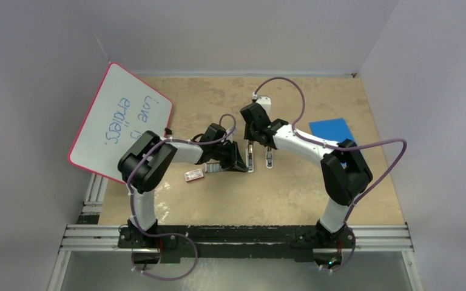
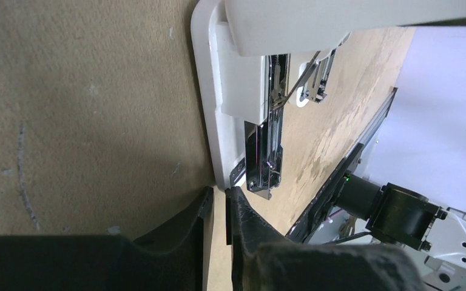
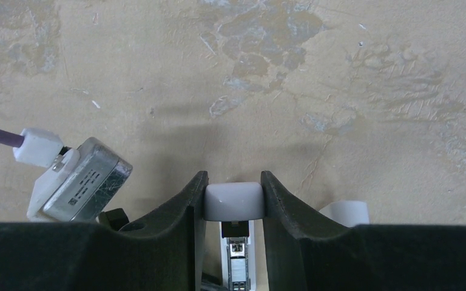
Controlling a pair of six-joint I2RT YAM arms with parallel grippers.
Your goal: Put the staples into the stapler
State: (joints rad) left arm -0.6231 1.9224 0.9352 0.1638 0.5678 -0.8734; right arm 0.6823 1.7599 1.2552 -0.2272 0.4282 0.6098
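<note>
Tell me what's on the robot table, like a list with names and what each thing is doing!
right fingers: clamped on the white end of the stapler
left fingers: nearly together by the stapler, nothing seen between them
stapler: open, metal channel showing
red-and-white box: left of the stapler
whiteboard: left side, has writing
blue sheet: right side

Left arm (image 1: 148,163): elbow bent, forearm reaching right toward centre. Left gripper (image 2: 218,195) low, jaws almost together with a thin slit between them. Right arm (image 1: 306,142): elbow raised, forearm reaching left. Right gripper (image 3: 233,182) pointing down, jaws clamped on the stapler (image 3: 233,201) at its rounded end. The two grippers sit just beside each other.
</note>
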